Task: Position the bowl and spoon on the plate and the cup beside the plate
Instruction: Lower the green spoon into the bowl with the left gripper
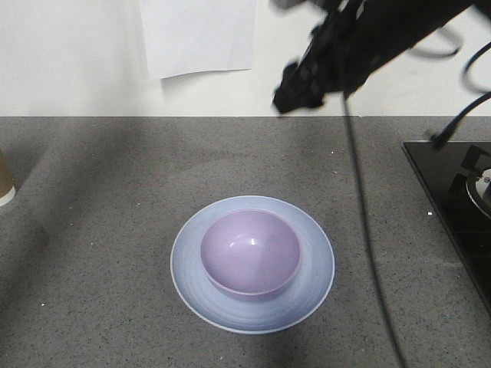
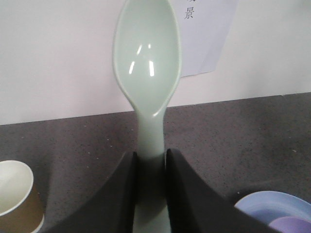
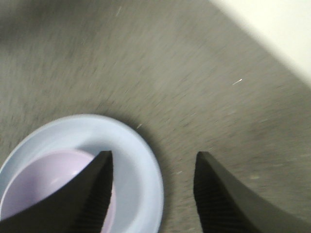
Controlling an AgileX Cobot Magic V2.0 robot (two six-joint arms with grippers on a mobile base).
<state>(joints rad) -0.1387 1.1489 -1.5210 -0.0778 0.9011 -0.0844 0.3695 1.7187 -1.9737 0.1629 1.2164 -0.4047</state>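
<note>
The bowl (image 1: 249,253) sits in the middle of the plate (image 1: 192,264), both near the centre of the grey counter (image 1: 92,291) in the front view. The cup (image 1: 6,178) stands at the far 9 o'clock edge of that view, well apart from the plate and mostly cut off.

The left gripper (image 2: 150,167) is clamped on the handle of the spoon (image 2: 147,63) — the scoop stands upright above the jaws, hollow side to the camera, held in the air in front of the white wall (image 2: 58,58). In this wrist view the cup (image 2: 14,199) shows at 8 o'clock (its white inside visible) and the plate's rim (image 2: 262,204) at 4 o'clock.

The right gripper (image 3: 153,174) is about half open with nothing between its fingers (image 3: 92,194). It hangs above the counter at the plate's (image 3: 141,179) edge, the left finger over the plate and bowl (image 3: 43,184) — the picture is blurred. In the front view the right arm (image 1: 368,46) shows dark at 1 o'clock, above the counter, and a black hob (image 1: 449,192) lies at 3 o'clock.
</note>
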